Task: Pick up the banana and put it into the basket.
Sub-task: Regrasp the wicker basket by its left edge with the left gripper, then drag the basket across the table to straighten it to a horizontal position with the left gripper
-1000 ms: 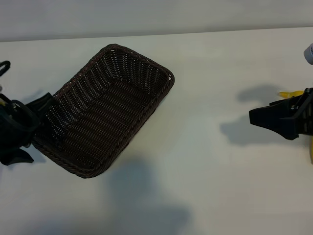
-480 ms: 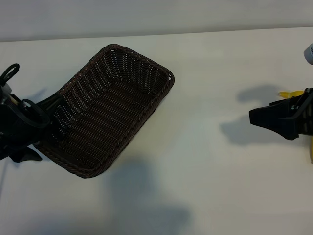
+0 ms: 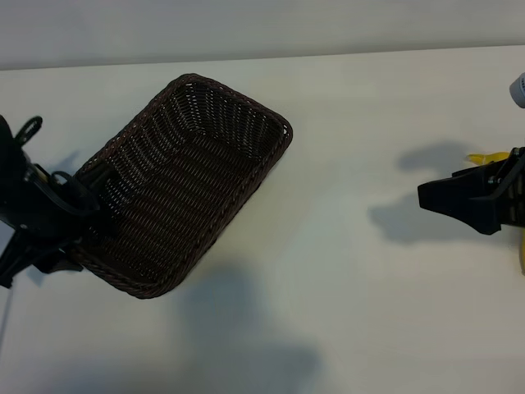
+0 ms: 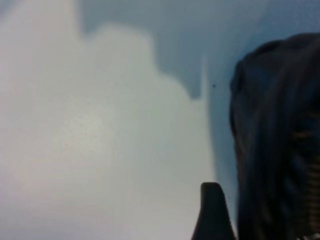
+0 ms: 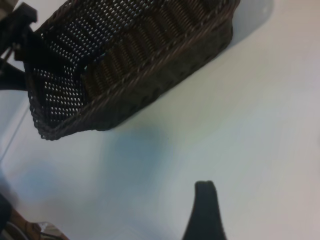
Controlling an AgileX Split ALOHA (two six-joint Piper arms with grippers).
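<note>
The dark brown woven basket [image 3: 184,185] lies slanted on the white table, left of centre, with nothing in it. My left gripper [image 3: 78,220] stands open at the basket's near-left end, one finger [image 4: 212,212] just outside the wicker wall [image 4: 280,150]. My right gripper [image 3: 424,197] hovers open at the far right edge and holds nothing; one finger [image 5: 205,212] shows over bare table. The yellow banana [image 3: 487,157] lies under the right arm, and only its ends show. The basket [image 5: 130,65] also appears in the right wrist view.
The white table [image 3: 344,295] stretches between the basket and the right arm. A grey-white object [image 3: 518,89] shows at the far right edge. The table's back edge meets a pale wall [image 3: 262,29].
My left arm has moved right, closing in on the basket's near-left end. The basket and the right arm have stayed where they were.
</note>
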